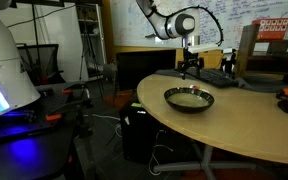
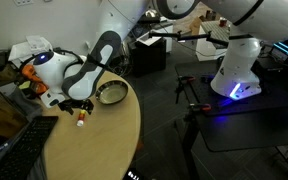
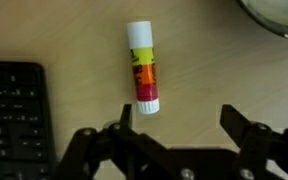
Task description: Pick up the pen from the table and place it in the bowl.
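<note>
We see our gripper (image 3: 176, 128) spread open, grasping nothing, over the pen (image 3: 143, 67) lying on the table (image 3: 219, 70), keyboard (image 3: 14, 110) left, bowl (image 3: 276, 10) far right

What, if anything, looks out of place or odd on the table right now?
Nothing is spilled or damaged. The one oddity is the pen: in the wrist view it is a short, thick white, yellow and red stick, more like a glue stick, lying flat on the table between the keyboard and the bowl.
</note>
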### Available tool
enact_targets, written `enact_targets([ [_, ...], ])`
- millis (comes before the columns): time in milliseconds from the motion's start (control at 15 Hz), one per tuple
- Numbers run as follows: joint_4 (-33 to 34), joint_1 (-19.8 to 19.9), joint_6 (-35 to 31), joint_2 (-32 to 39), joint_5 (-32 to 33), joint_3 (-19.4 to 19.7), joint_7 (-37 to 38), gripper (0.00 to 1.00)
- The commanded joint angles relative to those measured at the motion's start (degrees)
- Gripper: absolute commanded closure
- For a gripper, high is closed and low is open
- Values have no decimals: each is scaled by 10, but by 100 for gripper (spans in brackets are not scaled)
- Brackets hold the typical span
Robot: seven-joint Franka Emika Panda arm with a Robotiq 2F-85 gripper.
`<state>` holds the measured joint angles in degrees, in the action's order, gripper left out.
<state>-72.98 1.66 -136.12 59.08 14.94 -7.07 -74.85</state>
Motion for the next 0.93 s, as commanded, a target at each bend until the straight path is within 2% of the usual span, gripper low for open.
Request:
enact_targets([
  [0, 22, 1, 11, 14, 1, -4, -17, 0],
  [733, 177, -1, 61, 123, -5, 1, -83, 0],
  [867, 205, -3, 71, 144, -6, 2, -89, 7],
])
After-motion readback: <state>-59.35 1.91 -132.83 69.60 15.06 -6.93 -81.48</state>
